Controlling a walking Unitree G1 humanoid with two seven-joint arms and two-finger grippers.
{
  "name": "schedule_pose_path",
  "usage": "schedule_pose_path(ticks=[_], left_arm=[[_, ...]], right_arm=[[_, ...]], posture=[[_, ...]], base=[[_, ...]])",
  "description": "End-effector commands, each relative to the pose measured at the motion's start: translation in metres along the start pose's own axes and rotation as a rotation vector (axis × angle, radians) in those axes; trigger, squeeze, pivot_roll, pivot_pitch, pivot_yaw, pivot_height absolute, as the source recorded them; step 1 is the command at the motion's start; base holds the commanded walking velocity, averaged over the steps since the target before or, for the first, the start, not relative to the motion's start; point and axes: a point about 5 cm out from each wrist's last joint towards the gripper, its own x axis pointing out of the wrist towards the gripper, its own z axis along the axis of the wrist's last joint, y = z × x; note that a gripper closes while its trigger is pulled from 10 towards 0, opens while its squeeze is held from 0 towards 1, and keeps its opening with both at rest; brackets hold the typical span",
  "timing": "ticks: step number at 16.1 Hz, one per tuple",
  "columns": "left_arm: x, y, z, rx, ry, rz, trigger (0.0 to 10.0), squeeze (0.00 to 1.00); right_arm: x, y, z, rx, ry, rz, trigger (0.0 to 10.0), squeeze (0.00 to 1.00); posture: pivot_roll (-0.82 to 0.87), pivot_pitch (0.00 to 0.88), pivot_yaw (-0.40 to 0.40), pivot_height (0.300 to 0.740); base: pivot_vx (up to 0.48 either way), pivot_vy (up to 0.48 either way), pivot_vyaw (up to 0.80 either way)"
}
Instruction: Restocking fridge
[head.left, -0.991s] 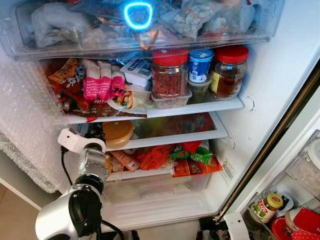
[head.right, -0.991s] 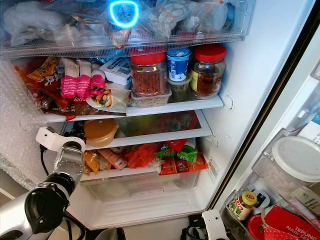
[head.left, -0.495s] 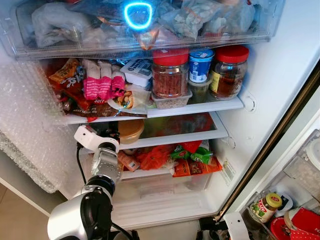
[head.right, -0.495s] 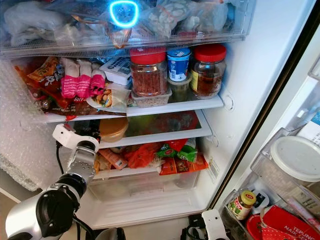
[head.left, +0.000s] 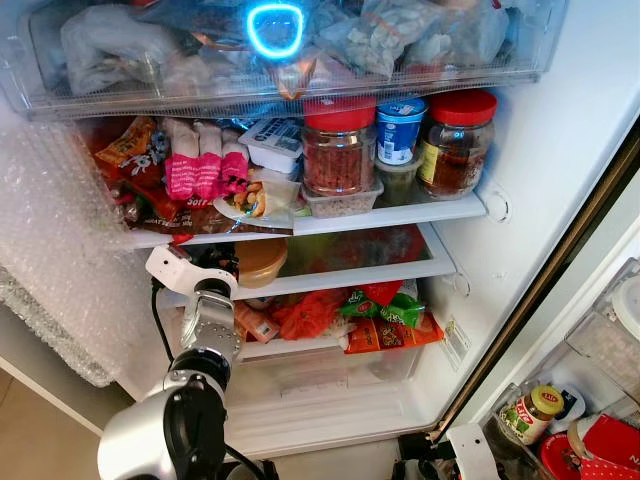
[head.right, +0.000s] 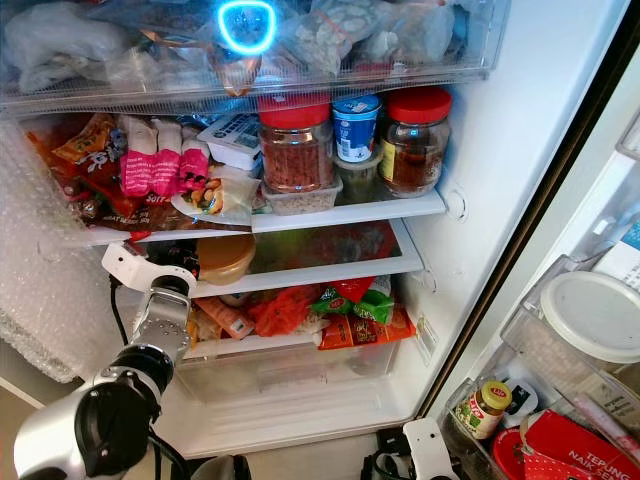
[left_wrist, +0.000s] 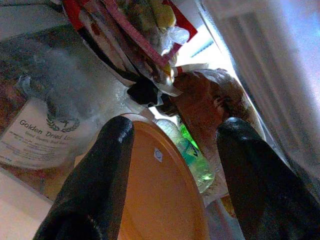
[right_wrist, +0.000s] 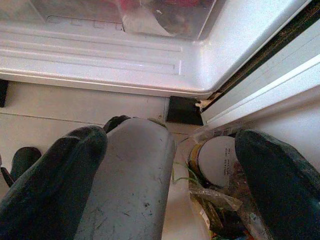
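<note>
Beige floor (head.left: 25, 440), bright fridge light

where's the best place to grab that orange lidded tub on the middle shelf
Probably across its round orange lid, by the rim. The orange-lidded tub sits low and squat near the shelf's front left, with little headroom under the shelf above, so come in level from the open front. The left gripper already faces it, jaws open either side of the lid.
</note>
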Motion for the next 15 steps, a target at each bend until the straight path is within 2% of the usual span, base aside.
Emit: schedule_pose_path(ticks=[1, 3, 4, 7, 8, 12, 15], left_arm=[[-0.001, -0.003, 0.001, 0.021, -0.01, -0.046, 10.0, 0.0], [-0.009, 0.002, -0.004, 0.044, -0.004, -0.071, 10.0, 0.0], [-0.013, 0.002, -0.007, 0.087, 0.002, -0.111, 10.0, 0.0], [-0.027, 0.014, -0.01, 0.086, 0.014, -0.127, 10.0, 0.0], [-0.033, 0.017, -0.011, 0.115, 0.021, -0.144, 10.0, 0.0], [-0.043, 0.021, -0.005, 0.12, 0.02, -0.156, 10.0, 0.0], [-0.056, 0.029, -0.009, 0.137, 0.076, -0.143, 10.0, 0.0]], right_arm=[[-0.004, 0.01, -0.024, 0.004, 0.097, 0.039, 10.0, 0.0], [-0.004, 0.01, -0.024, 0.005, 0.095, 0.038, 10.0, 0.0], [-0.004, 0.01, -0.023, 0.005, 0.094, 0.037, 10.0, 0.0], [-0.004, 0.01, -0.022, 0.003, 0.093, 0.039, 10.0, 0.0], [-0.004, 0.01, -0.022, 0.002, 0.092, 0.038, 10.0, 0.0], [-0.004, 0.01, -0.022, 0.001, 0.089, 0.037, 10.0, 0.0], [-0.004, 0.009, -0.022, -0.002, 0.09, 0.037, 10.0, 0.0]], posture=[[-0.17, 0.0, 0.032, 0.619], [-0.17, 0.0, 0.032, 0.619], [-0.17, 0.0, 0.031, 0.619], [-0.16, 0.0, 0.032, 0.619], [-0.16, 0.0, 0.031, 0.619], [-0.16, 0.0, 0.03, 0.619], [-0.15, 0.0, 0.029, 0.619]], base=[[0.0, 0.0, 0.0], [0.0, 0.0, 0.0], [0.0, 0.0, 0.0], [0.0, 0.0, 0.0], [0.0, 0.0, 0.0], [0.0, 0.0, 0.0], [0.0, 0.0, 0.0]])
